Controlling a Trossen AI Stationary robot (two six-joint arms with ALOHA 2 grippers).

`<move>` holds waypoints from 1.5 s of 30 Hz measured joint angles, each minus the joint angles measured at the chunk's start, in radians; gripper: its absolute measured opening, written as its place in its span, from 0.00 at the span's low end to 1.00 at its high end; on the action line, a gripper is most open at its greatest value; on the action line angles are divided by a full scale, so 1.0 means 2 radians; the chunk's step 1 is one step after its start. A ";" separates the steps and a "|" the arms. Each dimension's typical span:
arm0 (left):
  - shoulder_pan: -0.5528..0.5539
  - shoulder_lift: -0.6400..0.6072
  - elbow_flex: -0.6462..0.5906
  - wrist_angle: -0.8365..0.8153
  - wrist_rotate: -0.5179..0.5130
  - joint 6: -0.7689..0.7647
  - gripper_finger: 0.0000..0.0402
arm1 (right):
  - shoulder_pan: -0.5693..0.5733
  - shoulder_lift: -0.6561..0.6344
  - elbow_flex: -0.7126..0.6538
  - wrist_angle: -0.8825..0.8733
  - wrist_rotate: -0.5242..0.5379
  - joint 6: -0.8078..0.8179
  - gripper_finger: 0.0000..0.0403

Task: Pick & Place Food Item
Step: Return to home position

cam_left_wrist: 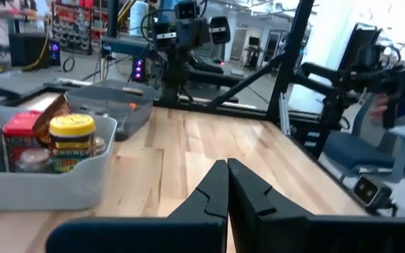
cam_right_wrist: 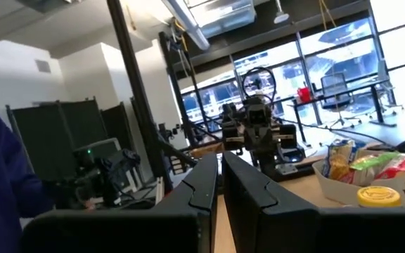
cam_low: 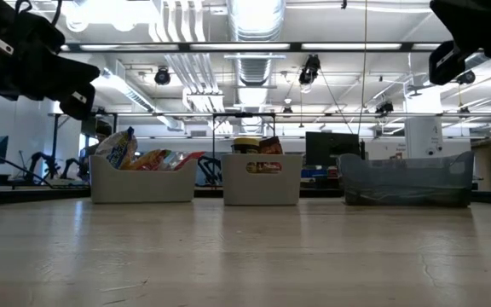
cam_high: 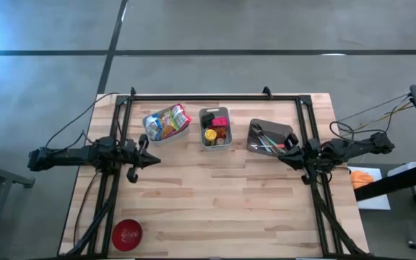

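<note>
Both arms sit at the sides of the table (cam_high: 222,209) in the high view, left gripper (cam_high: 148,154) and right gripper (cam_high: 289,153) clear of the seasoning cans (cam_high: 215,132) in the middle gray bin (cam_high: 214,146). This looks like homing, needing only a clean settle. Low view: nothing touches the bin. Left wrist view: fingers pressed together, empty. Right wrist view: all but closed, holding nothing.

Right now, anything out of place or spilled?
Red bowl sits alone at the table's lower-left corner in the high view. Black bin is skewed, to the right of the gray can bin. No spill visible.
</note>
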 joint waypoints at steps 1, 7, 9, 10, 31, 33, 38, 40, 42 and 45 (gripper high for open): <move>0.000 0.002 0.000 0.001 0.000 0.009 0.00 | 0.000 0.001 0.000 0.000 0.000 0.004 0.05; 0.000 0.025 0.000 0.000 -0.005 0.051 0.00 | 0.000 0.001 0.000 -0.009 -0.012 0.002 0.05; 0.000 0.032 0.000 0.001 -0.005 0.045 0.00 | 0.000 0.001 0.000 -0.037 -0.052 -0.060 0.05; 0.000 0.034 0.000 0.000 -0.005 0.040 0.00 | 0.000 0.001 0.000 -0.053 -0.081 -0.086 0.05; 0.000 0.042 -0.001 0.000 -0.006 0.032 0.00 | 0.000 0.008 0.000 -0.120 -0.045 -0.086 0.05; 0.000 0.042 -0.001 0.000 -0.006 0.032 0.00 | 0.000 0.008 0.000 -0.121 -0.045 -0.094 0.05; 0.000 0.042 -0.001 0.000 -0.006 0.032 0.00 | 0.000 0.008 0.000 -0.122 -0.046 -0.107 0.05; 0.000 0.042 -0.001 0.000 -0.006 0.032 0.00 | 0.000 0.008 0.000 -0.122 -0.046 -0.105 0.05; 0.000 0.042 -0.001 0.000 -0.006 0.032 0.00 | 0.000 0.008 0.000 -0.122 -0.046 -0.105 0.05; 0.000 0.042 -0.001 0.000 -0.006 0.033 0.00 | 0.000 0.008 0.000 -0.122 -0.047 -0.104 0.05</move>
